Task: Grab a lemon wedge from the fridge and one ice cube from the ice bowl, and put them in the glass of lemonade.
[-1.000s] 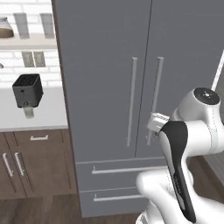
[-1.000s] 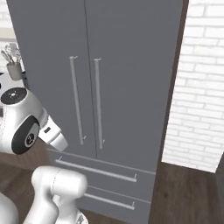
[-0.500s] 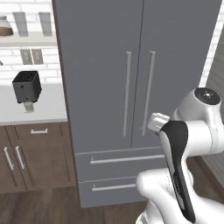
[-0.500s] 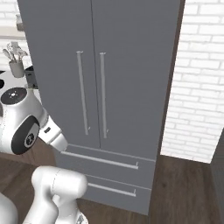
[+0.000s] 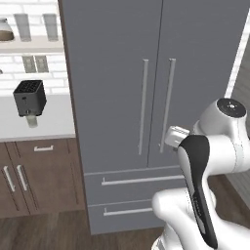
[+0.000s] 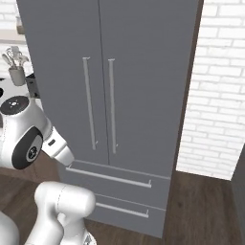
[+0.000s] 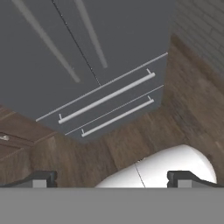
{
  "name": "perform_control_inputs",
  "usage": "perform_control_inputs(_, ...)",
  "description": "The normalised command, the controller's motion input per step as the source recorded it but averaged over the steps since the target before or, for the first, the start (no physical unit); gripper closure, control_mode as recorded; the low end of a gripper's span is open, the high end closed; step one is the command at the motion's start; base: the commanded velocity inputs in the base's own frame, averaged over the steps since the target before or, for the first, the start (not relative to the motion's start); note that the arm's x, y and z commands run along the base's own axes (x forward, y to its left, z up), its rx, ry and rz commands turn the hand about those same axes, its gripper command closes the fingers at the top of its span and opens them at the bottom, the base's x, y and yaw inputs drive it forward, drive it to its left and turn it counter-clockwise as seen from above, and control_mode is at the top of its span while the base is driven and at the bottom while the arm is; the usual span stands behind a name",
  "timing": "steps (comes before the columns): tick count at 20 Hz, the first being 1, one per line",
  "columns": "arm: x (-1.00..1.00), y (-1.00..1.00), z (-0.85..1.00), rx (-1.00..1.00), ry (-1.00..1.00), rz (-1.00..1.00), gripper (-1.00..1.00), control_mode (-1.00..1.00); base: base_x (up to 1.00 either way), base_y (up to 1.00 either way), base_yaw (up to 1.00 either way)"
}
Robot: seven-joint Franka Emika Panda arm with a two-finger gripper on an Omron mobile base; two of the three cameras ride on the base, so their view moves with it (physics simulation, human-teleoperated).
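On the counter at the left stands a dark toaster [image 5: 30, 98], with a small clear glass of lemonade [image 5: 31, 120] just in front of it, waiting for its garnish. Centre, the fridge [image 5: 151, 73] is shut, both doors closed, so the lemon wedge is presumably inside. Low at the right, the gripper [image 7: 113, 178] hangs folded, jaws spread wide and empty, well short of the handles [image 5: 155, 105], likely until the base lines up
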Motion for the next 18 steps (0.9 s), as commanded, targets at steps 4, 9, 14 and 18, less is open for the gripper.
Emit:
perform_control_inputs(4, 0.00, 0.00, 0.00, 0.00, 0.00, 0.00, -1.00, 1.00, 0.00, 0.00, 0.00)
perform_control_inputs(9, 0.01, 0.00, 0.00, 0.00, 0.00, 0.00, -1.00, -1.00, 0.09, 0.03, 0.01)
perform_control_inputs(14, 0.01, 0.00, 0.00, 0.00, 0.00, 0.00, -1.00, -1.00, 0.00, 0.00, 0.00)
perform_control_inputs(18, -0.32, 0.00, 0.05, 0.04, -0.21, 0.10, -1.00, -1.00, 0.00, 0.00, 0.00)
